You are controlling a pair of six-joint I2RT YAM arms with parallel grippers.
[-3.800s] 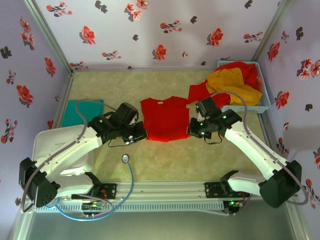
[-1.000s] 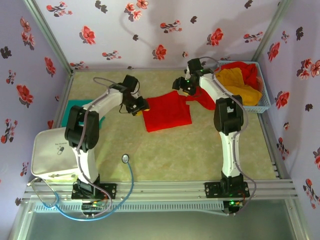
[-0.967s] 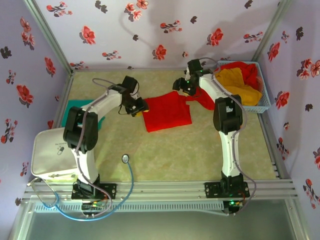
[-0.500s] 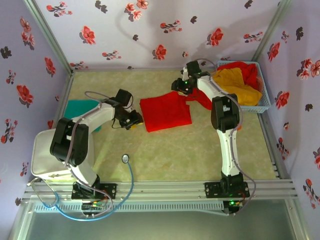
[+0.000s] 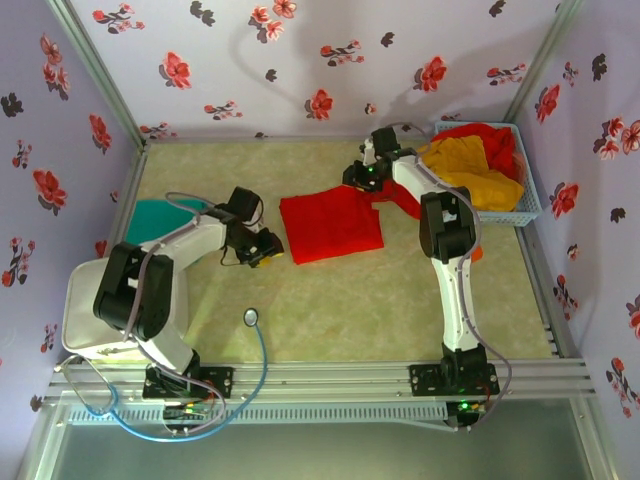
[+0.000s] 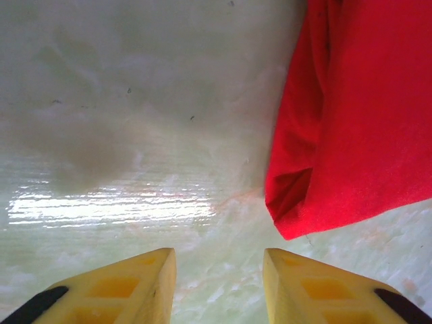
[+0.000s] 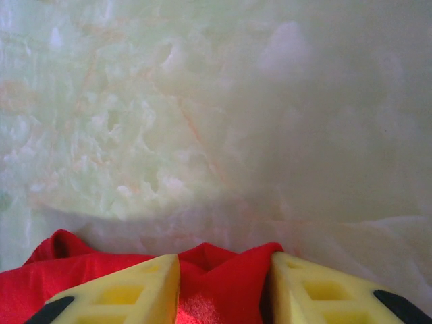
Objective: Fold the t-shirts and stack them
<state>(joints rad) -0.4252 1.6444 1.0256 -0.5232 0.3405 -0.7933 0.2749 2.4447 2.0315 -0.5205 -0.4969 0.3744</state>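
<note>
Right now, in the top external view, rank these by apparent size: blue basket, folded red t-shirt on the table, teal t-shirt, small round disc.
1. blue basket and folded red t-shirt: look alike, too close to rank.
2. teal t-shirt, partly hidden by the left arm.
3. small round disc.

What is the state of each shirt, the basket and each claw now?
Red t-shirt on table: partly folded, flat.
Teal t-shirt: flat, at the left edge.
Basket: holds unfolded shirts.
Yellow t-shirt: crumpled in it.
Left claw: open, empty.
Right claw: astride red t-shirt's far edge; grip unclear.
</note>
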